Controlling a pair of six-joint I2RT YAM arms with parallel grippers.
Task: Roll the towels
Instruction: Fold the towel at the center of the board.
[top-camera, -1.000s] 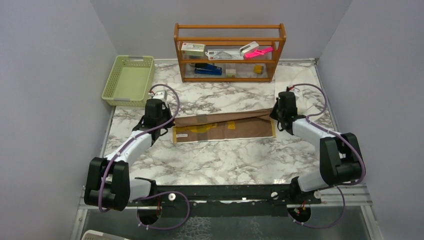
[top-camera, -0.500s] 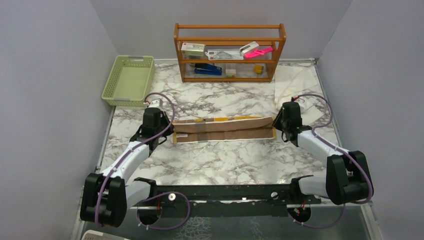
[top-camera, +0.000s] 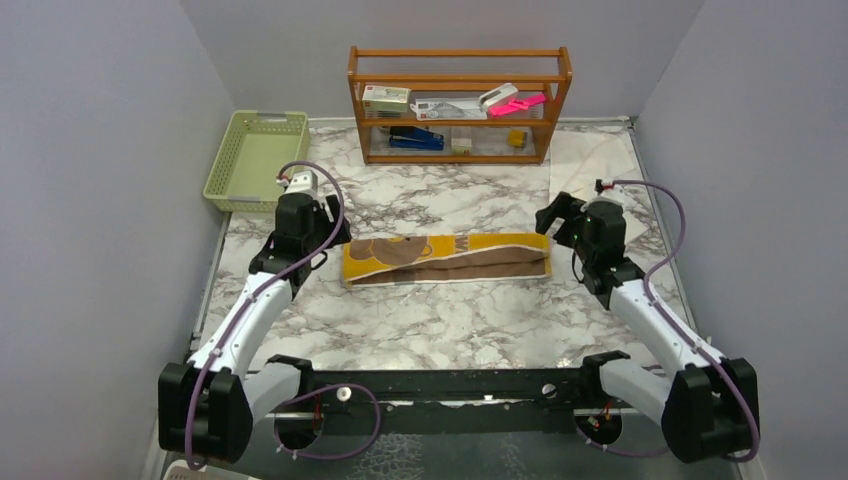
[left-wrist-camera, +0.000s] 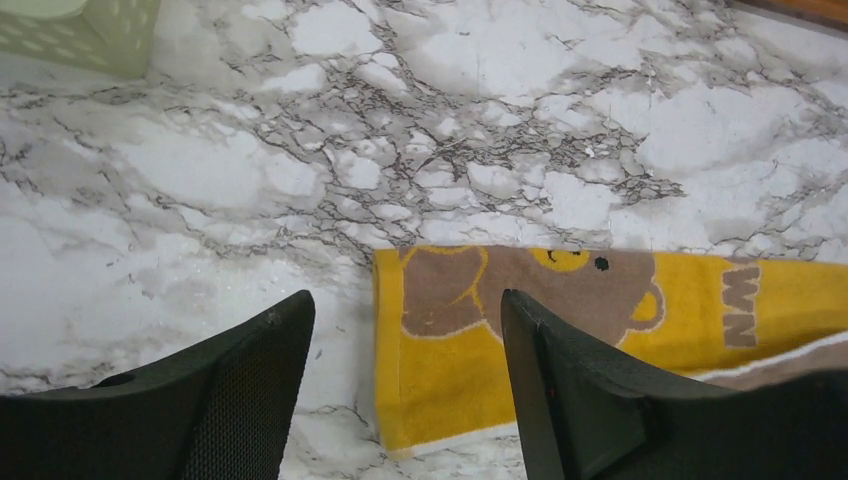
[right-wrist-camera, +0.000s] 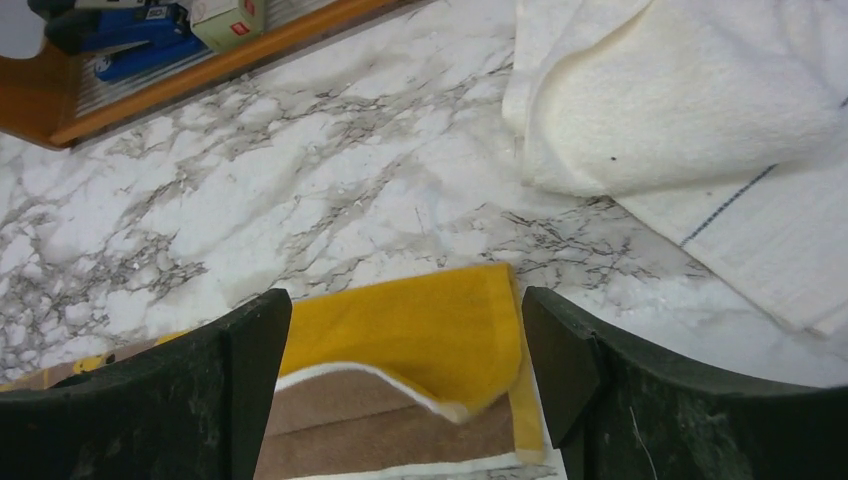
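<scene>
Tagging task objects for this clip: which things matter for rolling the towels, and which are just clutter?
Job:
- yellow towel, folded into a long strip
- cream towel, crumpled at the right rear

Lying about:
- green basket
- wooden shelf
- blue stapler on the shelf

The yellow towel (left-wrist-camera: 690, 290) bears brown letters "WN".

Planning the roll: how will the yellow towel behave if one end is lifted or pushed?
Probably floppy: the yellow towel lies folded flat, its top layer curling at one corner. Pushed on the marble table, it would likely bunch rather than slide whole.
</scene>
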